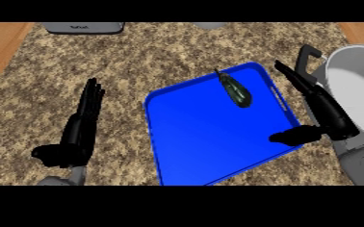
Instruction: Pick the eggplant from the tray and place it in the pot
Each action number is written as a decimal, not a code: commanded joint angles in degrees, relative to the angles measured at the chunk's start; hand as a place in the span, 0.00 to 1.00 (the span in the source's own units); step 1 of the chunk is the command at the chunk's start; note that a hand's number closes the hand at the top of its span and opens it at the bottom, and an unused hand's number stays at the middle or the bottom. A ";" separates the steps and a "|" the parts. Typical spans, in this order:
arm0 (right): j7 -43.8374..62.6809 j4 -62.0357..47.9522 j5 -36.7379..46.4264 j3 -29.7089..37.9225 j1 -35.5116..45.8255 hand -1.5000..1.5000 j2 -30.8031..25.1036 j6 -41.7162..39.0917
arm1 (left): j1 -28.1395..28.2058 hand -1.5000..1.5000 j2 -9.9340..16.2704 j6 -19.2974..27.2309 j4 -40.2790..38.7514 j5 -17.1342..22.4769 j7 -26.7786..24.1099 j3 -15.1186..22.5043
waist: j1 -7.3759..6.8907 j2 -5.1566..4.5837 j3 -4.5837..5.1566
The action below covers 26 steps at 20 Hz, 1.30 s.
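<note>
Fingers: straight on both hands, holding nothing; the right hand point(328, 113) lies stretched along the tray's right rim with its thumb pointing in over the blue floor, and the left hand point(80, 127) rests open on the counter point(163, 53), well apart from the tray.
Eggplant point(237, 90): lies on the tray point(206, 144) in its far right part, near the far rim, the thin stem end pointing away from the robot.
Shape: a slim, elongated teardrop, fatter toward the near end; dark and glossy.
Handling: likely light and fairly stiff, but the smooth skin may slip and the rounded body may roll on the flat tray floor.
Where to hold: across the thicker middle, fingers on one side and thumb on the other; the stem looks too thin to hold by.
Tray: bright blue, smooth, rectangular with rounded corners and a low raised rim; it sits turned at an angle.
Pot point(347, 79): pale grey with a smooth inside and a dark handle, at the view's right edge just beyond the right hand; only part shows, so its depth is hard to judge.
Counter: speckled brown stone pattern, matte.
</note>
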State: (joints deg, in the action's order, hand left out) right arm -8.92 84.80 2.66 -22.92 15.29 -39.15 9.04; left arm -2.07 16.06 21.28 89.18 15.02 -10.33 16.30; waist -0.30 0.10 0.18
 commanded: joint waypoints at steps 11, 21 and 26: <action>16.64 -7.92 12.36 -0.54 8.68 0.00 11.70 -9.77 | 1.26 0.50 -3.10 -0.91 2.27 -4.18 2.31 -1.86 | -0.02 -0.09 -0.18; 6.63 -22.35 21.14 4.67 10.76 0.00 21.18 -9.39 | 2.19 0.50 -7.69 -4.01 -2.90 -7.37 -2.56 -3.23 | -0.03 -0.16 -0.19; 9.67 -18.78 25.96 7.08 9.31 0.00 23.68 -11.90 | 4.96 0.50 -6.07 -5.50 4.95 -8.51 3.14 -5.80 | 0.05 -0.07 -0.19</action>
State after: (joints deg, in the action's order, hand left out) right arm 0.46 66.27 25.91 -18.18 24.41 -17.62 -1.32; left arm 0.94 10.05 16.42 91.04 7.93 -9.03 11.43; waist -0.26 -0.01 0.00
